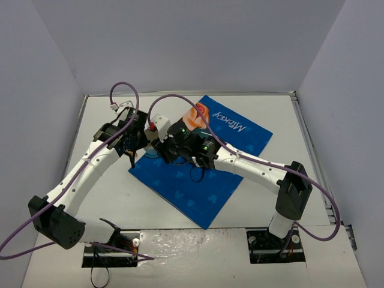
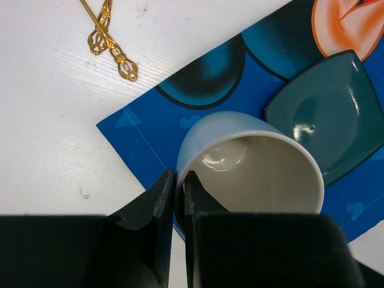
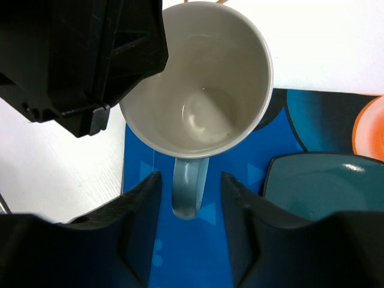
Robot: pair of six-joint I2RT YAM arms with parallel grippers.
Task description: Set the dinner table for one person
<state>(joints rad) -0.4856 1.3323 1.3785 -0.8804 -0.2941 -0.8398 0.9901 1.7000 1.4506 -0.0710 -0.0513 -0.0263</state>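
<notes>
Here, smooth round glossy mug (image 3: 198, 90)

My left gripper (image 2: 179, 183) is pinched tight. My right gripper (image 3: 191, 183) has its jaws apart. Both wrists reach inward, close together.

One camera sits high up behind the left arm (image 1: 84, 171) and the right arm (image 1: 258, 171). It looks down on the whole white table (image 1: 150, 210) from far away, so the blue mat (image 1: 180, 186) looks small. The left wrist camera looks down past its own black fingers (image 2: 159, 204), very close to a pale mug (image 2: 264, 174) at the mat's corner. The right wrist camera looks straight down into that same mug from just above. Both wrist views share the mug, the mat and a dark green plate (image 2: 330, 114). The high view shares the mat too.
</notes>
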